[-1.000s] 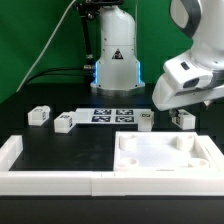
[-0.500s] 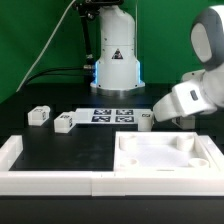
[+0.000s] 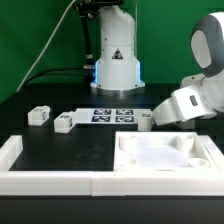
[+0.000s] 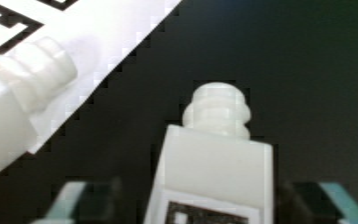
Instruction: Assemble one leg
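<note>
In the wrist view a leg [image 4: 220, 150] lies on the black table between my fingers, its ribbed screw end pointing away and its tag near my palm. My gripper [image 4: 195, 202] is open, with a dark gap between the leg and each teal fingertip [image 4: 73, 200]. In the exterior view this leg [image 3: 146, 121] sits to the right of the leg beside the marker board [image 3: 112, 116], under my white hand [image 3: 180, 104], which hides the fingers. Two more legs [image 3: 38, 116] [image 3: 64, 122] lie at the exterior view's left.
The large white tray-like piece [image 3: 165, 155] lies at the front right. A white raised border [image 3: 20, 160] runs along the front left. In the wrist view a white ribbed part [image 4: 34, 65] and a tag corner [image 4: 16, 20] lie beside the leg.
My hand has swung down and toward the exterior view's left, onto the leg farthest right. The leg seen farther right a second ago is now between my fingers.
</note>
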